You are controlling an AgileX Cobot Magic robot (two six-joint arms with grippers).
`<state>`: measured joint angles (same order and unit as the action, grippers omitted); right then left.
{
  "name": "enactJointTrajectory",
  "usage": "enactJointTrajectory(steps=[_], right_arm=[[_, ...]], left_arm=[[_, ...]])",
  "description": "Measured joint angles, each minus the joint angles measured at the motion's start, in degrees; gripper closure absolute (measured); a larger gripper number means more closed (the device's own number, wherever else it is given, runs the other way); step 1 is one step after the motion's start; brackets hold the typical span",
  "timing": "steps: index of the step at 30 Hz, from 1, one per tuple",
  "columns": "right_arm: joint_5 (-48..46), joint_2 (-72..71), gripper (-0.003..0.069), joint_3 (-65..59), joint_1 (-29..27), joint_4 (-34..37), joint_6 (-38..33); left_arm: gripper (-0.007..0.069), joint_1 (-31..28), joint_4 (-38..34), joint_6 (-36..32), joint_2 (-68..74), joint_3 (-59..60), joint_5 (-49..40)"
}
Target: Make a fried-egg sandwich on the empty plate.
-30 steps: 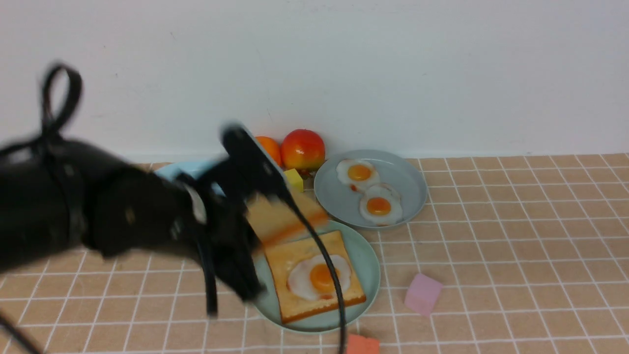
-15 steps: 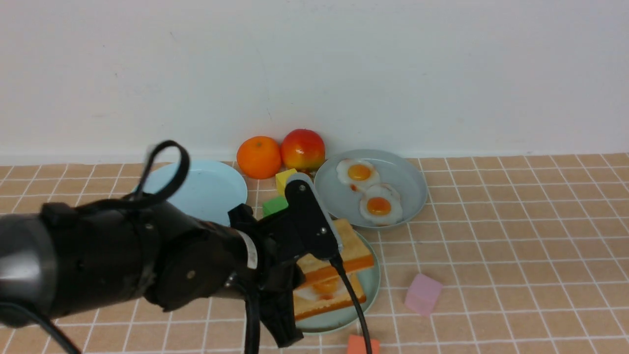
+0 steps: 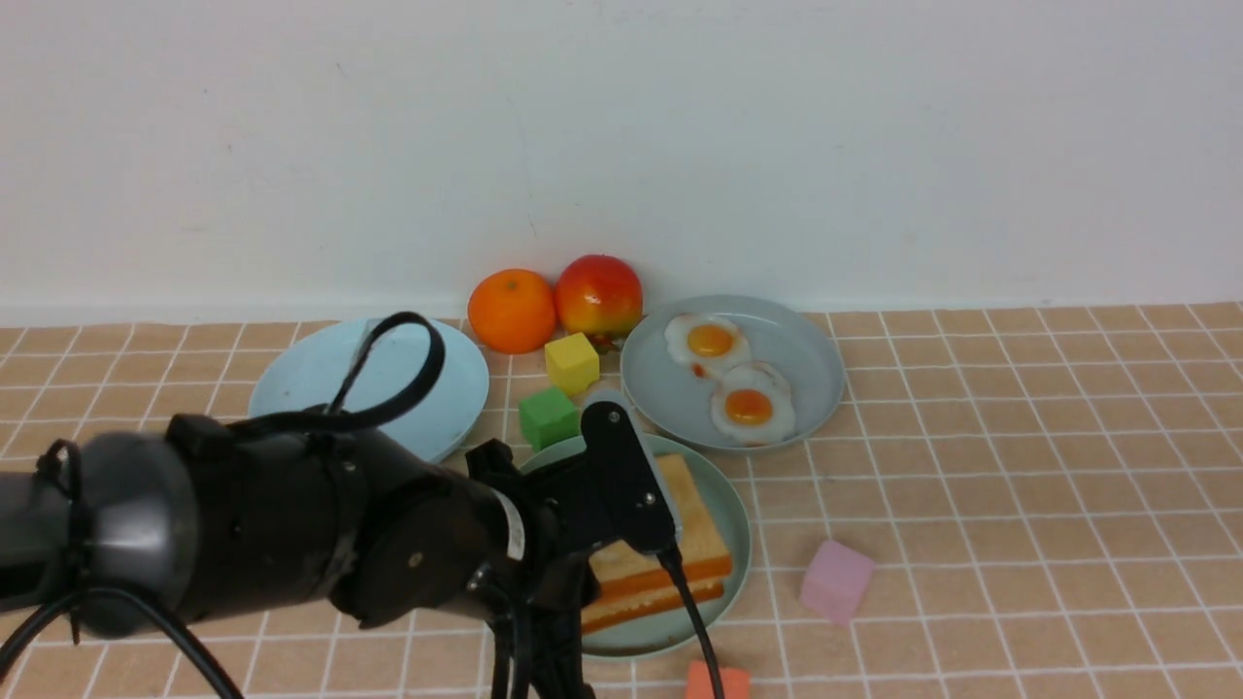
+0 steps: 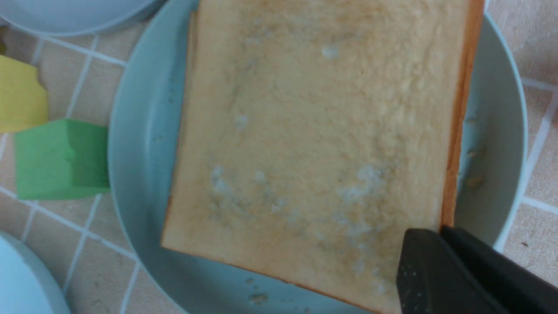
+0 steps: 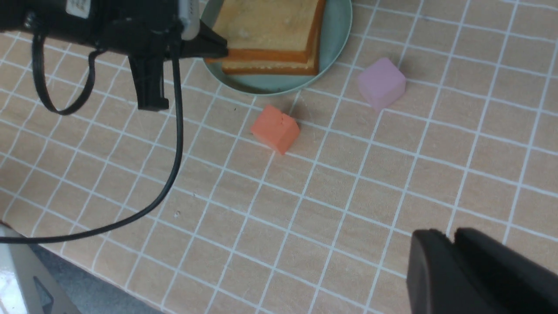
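Front view: we see the sandwich, two toast slices stacked, lying on the green plate, with the left gripper at its left edge. Left wrist view: its jaws are closed, pinching the top slice by a corner. Right wrist view: the right gripper hangs over the tiled tabletop, well apart from the plate and holding nothing. We cannot tell whether its jaws are fully closed.

Bright, even light across my feeds.
Soft shadow beside the pink cube; the toast looks slightly blurred to me in the left wrist view.
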<state>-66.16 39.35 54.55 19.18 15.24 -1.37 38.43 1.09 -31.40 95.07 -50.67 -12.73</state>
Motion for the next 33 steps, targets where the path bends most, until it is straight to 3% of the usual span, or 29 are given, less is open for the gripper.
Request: enactJointTrajectory(steps=[7, 17, 22, 26, 31, 33], right_arm=[[0.4, 0.0, 0.0569, 0.0, 0.0, 0.0, -0.1], [0.4, 0.0, 0.0559, 0.0, 0.0, 0.0, -0.2], [-0.2, 0.0, 0.0554, 0.0, 0.0, 0.0, -0.2], [-1.0, -0.3, 0.0551, 0.0, 0.0, 0.0, -0.2], [-1.1, -4.6, 0.0554, 0.0, 0.0, -2.2, -0.1], [-1.3, -6.9, 0.0570, -0.1, 0.0, -4.2, 0.7]], left_arm=[[0.0577, 0.0, -0.1, 0.0, 0.4, 0.0, 0.0], [0.0315, 0.0, -0.2, 0.0, 0.4, 0.0, 0.9], [0.0275, 0.0, -0.2, 0.0, -0.9, 0.0, 0.8], [0.0321, 0.6, -3.3, 2.3, -7.8, 0.2, -0.3], [0.0559, 1.2, -12.6, 16.6, -26.4, 1.0, -7.8], [0.0634, 1.2, -13.5, 19.0, -33.8, 3.2, -8.7]])
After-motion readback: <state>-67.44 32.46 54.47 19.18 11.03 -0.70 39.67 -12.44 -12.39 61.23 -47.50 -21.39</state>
